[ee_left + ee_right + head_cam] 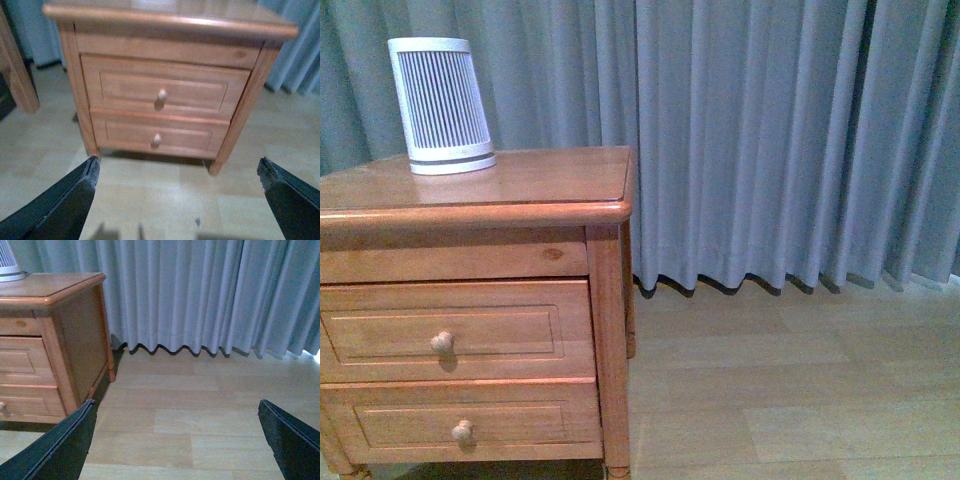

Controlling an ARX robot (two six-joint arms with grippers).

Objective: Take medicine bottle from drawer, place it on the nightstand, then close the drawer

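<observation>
The nightstand (550,180) with its upper drawer (380,335) shut; left gripper (177,169) and right gripper (176,409) both wide apart, empty.

No readable text, label, brand, number or sign in any view. The white slatted device (441,105) on the nightstand (540,185) shows only plain ribs and a dark band near its base, no lettering that can be made out. The drawer (520,335) front is bare wood with a round knob, and the curtain (770,140) is plain grey cloth.
</observation>
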